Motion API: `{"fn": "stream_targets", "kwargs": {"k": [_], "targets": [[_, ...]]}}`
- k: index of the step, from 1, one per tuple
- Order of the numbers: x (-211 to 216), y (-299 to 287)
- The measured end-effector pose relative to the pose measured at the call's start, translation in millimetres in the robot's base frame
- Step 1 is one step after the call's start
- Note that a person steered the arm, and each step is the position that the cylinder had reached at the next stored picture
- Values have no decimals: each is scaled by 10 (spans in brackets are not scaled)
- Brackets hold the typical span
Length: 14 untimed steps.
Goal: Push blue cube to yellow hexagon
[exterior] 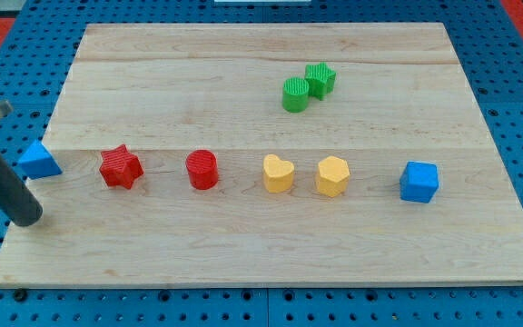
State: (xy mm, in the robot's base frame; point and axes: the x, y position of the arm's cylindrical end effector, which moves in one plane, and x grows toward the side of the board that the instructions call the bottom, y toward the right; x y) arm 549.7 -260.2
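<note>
The blue cube [419, 182] sits on the wooden board at the view's right. The yellow hexagon [331, 176] lies to its left, with a gap between them. My tip [27, 216] is at the view's far left, near the board's left edge, below the blue triangle [38, 161] and far from the blue cube.
A yellow heart [278, 173] sits just left of the hexagon. A red cylinder [202, 170] and a red star [120, 167] continue the row leftward. A green cylinder [295, 95] and green star [320, 79] touch near the view's top. The board [243, 263] rests on a blue pegboard.
</note>
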Motion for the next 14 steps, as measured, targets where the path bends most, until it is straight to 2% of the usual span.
{"fn": "stream_targets", "kwargs": {"k": [2,3,6,7,8,9,10,11,12,13,14], "targets": [[40,808],[40,985],[35,993],[111,1544],[120,2415],[129,2831],[504,3345],[496,4539],[116,5232],[-389,5172],[-536,4906]]}}
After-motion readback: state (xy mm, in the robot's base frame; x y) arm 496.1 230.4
